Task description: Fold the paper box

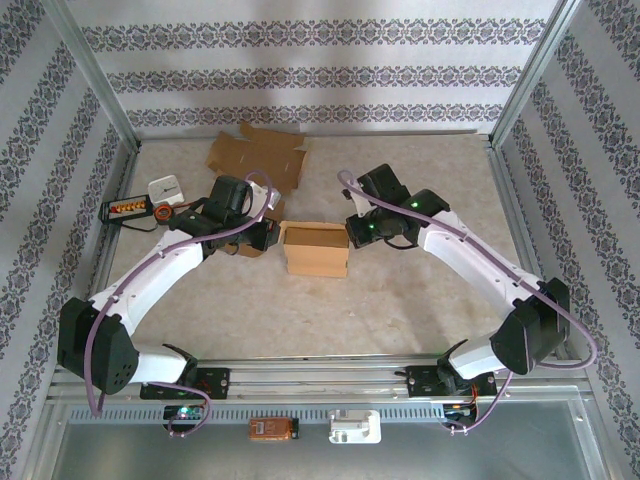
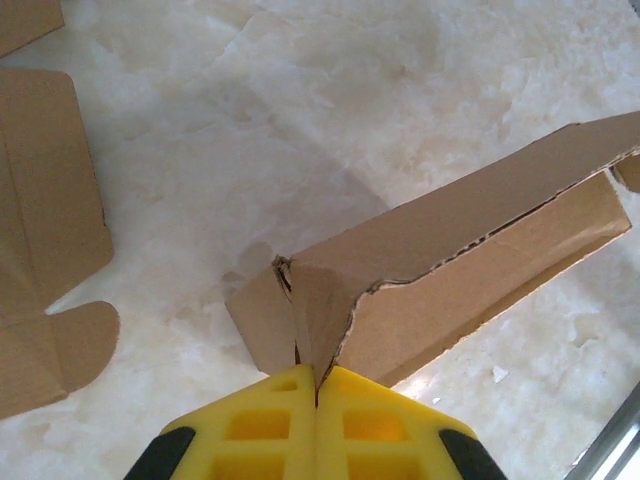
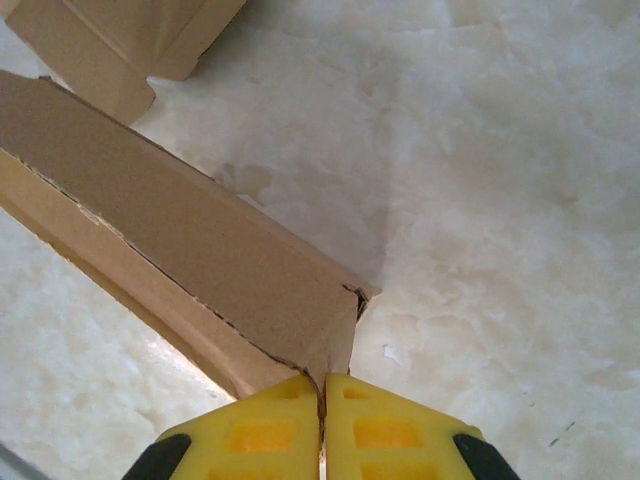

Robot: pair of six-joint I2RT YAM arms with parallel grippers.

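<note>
Left fingers and right fingers were clamped tight on opposite end walls of the paper box; tearing was judged likely under uneven pulling.

The top external camera sits high above and behind the arm bases, looking down and forward across the whole table to the patterned back wall, far enough off to take in both arms. Each wrist camera rides just behind its own gripper and looks steeply down along it at the tabletop from very close: the left gripper and the right gripper each sit at the bottom edge of their view. All three views share the paper box, seen whole from above, its left end in the left wrist view and its right end in the right. Each view also catches the flat cardboard beyond it.
</note>
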